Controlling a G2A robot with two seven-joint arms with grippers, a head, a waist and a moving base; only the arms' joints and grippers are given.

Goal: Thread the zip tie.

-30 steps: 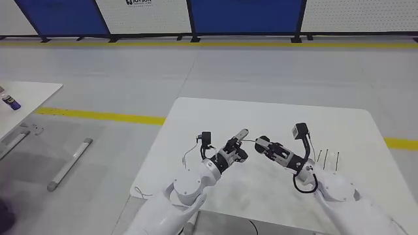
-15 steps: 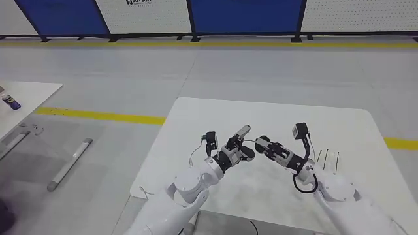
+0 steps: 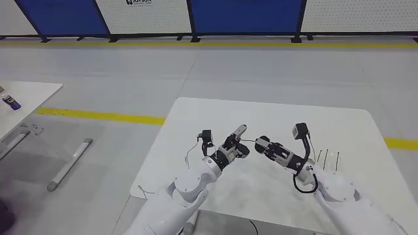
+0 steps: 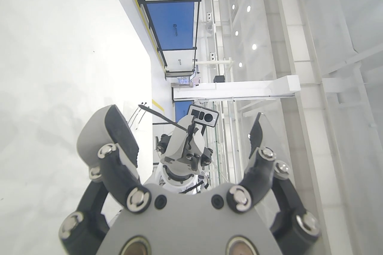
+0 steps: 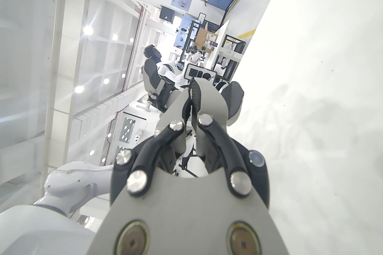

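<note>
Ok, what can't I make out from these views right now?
- How much of the zip tie is clamped: in the right wrist view, the right gripper covers it with its own fingers.
- Gap between the tie's tip and the left gripper: too small in the top view.
- Number of spare ties: too thin in the top view.

1. The left tool [image 3: 241,140] is drawing back from the zip tie [image 4: 161,117] in the right tool [image 3: 260,143], after edging toward it half a second ago (the shift is small).
2. The gap between the two tools above the tabletop [image 3: 274,114] is widening again, to roughly what it was a second ago.
3. The left forearm [image 3: 212,163] is swinging slightly away along with its tool.
</note>
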